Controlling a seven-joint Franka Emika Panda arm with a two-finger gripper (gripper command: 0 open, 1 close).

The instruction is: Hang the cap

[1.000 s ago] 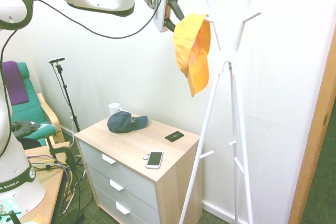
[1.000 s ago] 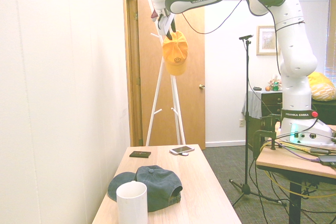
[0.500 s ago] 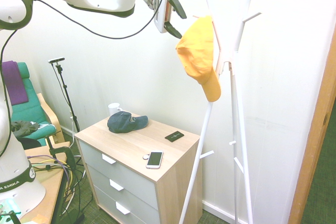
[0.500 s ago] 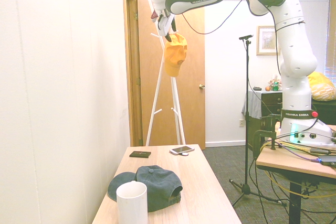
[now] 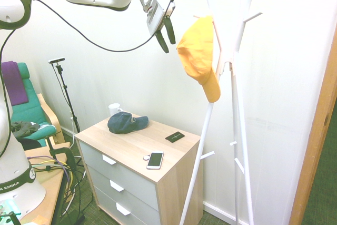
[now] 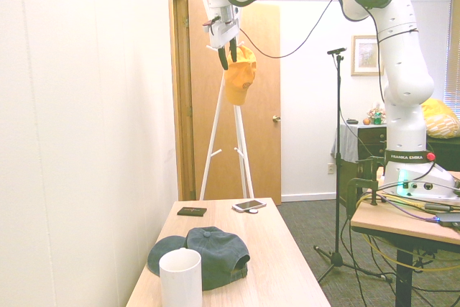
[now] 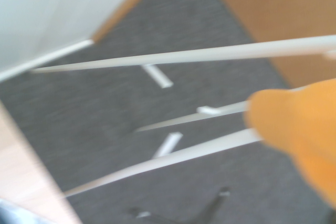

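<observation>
The yellow-orange cap [image 5: 199,54] hangs from an upper peg of the white coat rack [image 5: 233,109], crown against the poles and brim pointing down. My gripper [image 5: 168,43] is just left of the cap and apart from it. It is open, its dark fingers point down, and nothing is between them. In the second exterior view the cap [image 6: 239,77] hangs on the rack [image 6: 215,134] in front of the wooden door, with the gripper [image 6: 228,61] close beside its top. The blurred wrist view shows the cap [image 7: 299,124] and the rack's legs [image 7: 210,53] over grey carpet.
Below stands a wooden dresser [image 5: 174,175]. On it lie a dark navy cap [image 5: 126,123], a white mug [image 5: 114,109], a phone [image 5: 155,159] and a black wallet [image 5: 175,137]. A green chair [image 5: 29,111] stands at left, and a wooden door frame [image 5: 316,140] at right.
The gripper opened and let go of the cap, then drew back from the rack and tilted its fingers down. The cap swung toward the poles and now hangs on the peg.
</observation>
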